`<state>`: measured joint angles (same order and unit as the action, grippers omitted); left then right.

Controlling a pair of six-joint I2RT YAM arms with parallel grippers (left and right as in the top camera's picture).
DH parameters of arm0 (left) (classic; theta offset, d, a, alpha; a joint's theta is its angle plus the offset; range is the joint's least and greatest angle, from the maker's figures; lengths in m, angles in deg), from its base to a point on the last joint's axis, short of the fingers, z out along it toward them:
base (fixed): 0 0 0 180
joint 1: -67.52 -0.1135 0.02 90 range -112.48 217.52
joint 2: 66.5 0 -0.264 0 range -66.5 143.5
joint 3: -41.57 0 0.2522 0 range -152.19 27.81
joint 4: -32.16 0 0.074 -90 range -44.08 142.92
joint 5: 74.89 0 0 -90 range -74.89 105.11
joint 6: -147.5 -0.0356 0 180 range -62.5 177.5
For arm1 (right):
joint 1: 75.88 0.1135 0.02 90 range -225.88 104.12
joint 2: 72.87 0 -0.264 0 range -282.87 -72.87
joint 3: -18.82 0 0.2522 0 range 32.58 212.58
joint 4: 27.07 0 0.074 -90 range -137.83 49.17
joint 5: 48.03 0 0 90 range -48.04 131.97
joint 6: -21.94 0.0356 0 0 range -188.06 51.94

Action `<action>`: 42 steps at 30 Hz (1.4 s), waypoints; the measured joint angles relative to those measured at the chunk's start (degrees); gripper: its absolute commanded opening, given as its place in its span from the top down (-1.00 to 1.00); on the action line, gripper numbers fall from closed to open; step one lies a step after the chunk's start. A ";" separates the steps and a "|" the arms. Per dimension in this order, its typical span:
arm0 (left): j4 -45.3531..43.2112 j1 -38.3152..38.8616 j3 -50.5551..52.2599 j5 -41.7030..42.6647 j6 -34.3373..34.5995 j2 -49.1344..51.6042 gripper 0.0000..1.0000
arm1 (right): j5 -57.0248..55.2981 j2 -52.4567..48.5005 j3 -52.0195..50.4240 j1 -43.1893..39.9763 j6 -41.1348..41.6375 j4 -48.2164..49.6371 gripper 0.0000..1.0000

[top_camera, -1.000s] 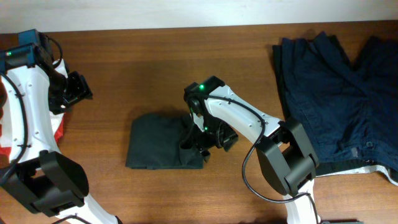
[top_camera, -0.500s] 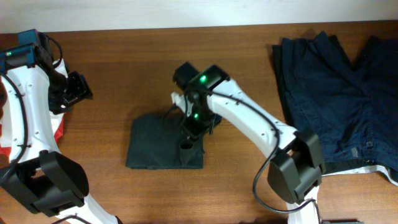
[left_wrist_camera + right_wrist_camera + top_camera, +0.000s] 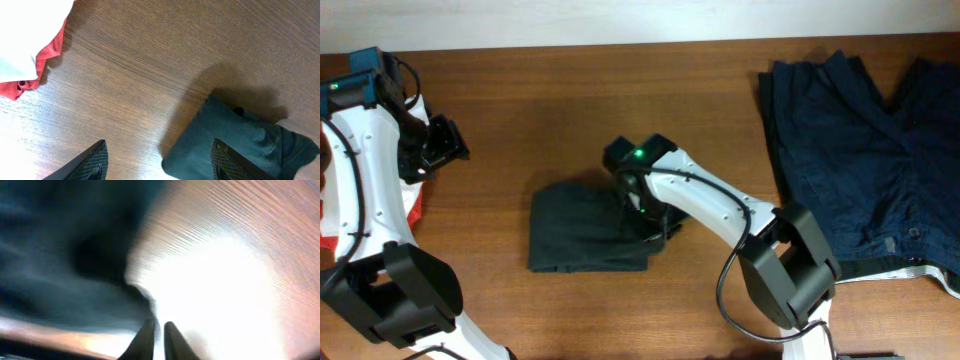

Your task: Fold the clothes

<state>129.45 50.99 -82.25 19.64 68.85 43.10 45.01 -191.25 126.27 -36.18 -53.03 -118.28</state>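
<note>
Black T-shirt [image 3: 582,232] folded, centre of worktop [image 3: 500,120]. My right pincer [image 3: 156,330] nearly together at its right edge, no cloth visibly caught; left pincer [image 3: 161,161] apart, idle. Likely final tidying; next, lift clear without dragging fold.

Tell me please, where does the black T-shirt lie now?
In the overhead view the folded black T-shirt lies near the middle of the table, the right gripper at its right edge; the navy garment is far to its right.
</note>
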 measured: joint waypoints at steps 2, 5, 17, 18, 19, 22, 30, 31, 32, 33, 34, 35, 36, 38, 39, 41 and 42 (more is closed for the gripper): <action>0.00 0.02 0.00 0.00 0.00 0.00 -0.30 | -0.28 0.00 -1.20 -1.60 2.45 -1.07 0.07; 0.00 0.00 0.00 0.02 0.00 0.00 -0.30 | 0.57 0.00 -2.38 -3.32 4.20 -2.23 -0.12; 0.00 0.00 0.00 0.02 0.00 0.00 -0.30 | 5.55 0.87 8.55 -6.80 -1.01 6.64 0.47; 0.00 0.00 0.00 0.02 0.00 0.00 -0.30 | 6.56 1.05 8.87 -7.06 -1.75 9.05 0.37; 0.00 0.00 0.00 0.02 0.00 0.00 -0.31 | 7.67 1.09 8.96 -7.17 -2.25 11.69 0.28; 0.00 0.00 0.00 0.02 0.00 0.00 -0.30 | 9.97 0.81 8.96 -7.21 -3.10 14.40 0.16; -0.02 0.00 0.00 0.00 0.00 0.00 -0.31 | 12.90 -6.80 8.96 -7.21 -3.41 17.35 0.66; -0.02 0.00 0.00 0.00 0.00 0.00 -0.31 | 12.98 -7.69 8.96 -7.21 -3.32 17.73 0.92; -0.02 0.00 0.00 0.00 0.00 0.00 -0.31 | 13.03 -8.35 8.96 -7.21 -3.32 17.97 0.92; -0.02 0.02 0.00 0.02 0.00 0.00 -0.31 | 13.07 -8.57 8.96 -7.21 -3.45 17.97 0.92; -0.02 0.00 0.00 0.02 0.00 0.00 -0.31 | 12.66 -8.59 8.96 -7.26 -3.15 17.70 0.92; -0.02 0.02 0.00 0.00 0.00 0.00 -0.31 | 11.96 -8.59 8.96 -7.34 -2.43 17.25 0.92; 0.00 0.02 0.00 0.00 0.00 0.00 -0.30 | 9.88 -8.59 8.96 -7.43 -0.46 15.76 0.92; 0.00 0.00 0.00 0.02 0.00 0.00 -0.31 | 5.79 -8.59 8.96 -8.35 3.85 12.39 0.58; 0.02 0.00 0.00 0.02 0.00 0.00 -0.31 | 4.79 -8.59 8.96 -9.18 5.35 11.32 0.39; 0.00 0.00 0.00 0.00 0.00 0.00 -0.31 | 3.85 -8.59 8.96 -10.88 7.19 9.73 0.20; 0.00 0.02 0.00 0.00 0.00 0.00 -0.31 | 3.54 -8.59 8.96 -12.46 7.32 9.07 0.15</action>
<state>129.45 51.01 -82.25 19.64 68.85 43.10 48.55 -199.84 135.23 -48.64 -45.71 -109.21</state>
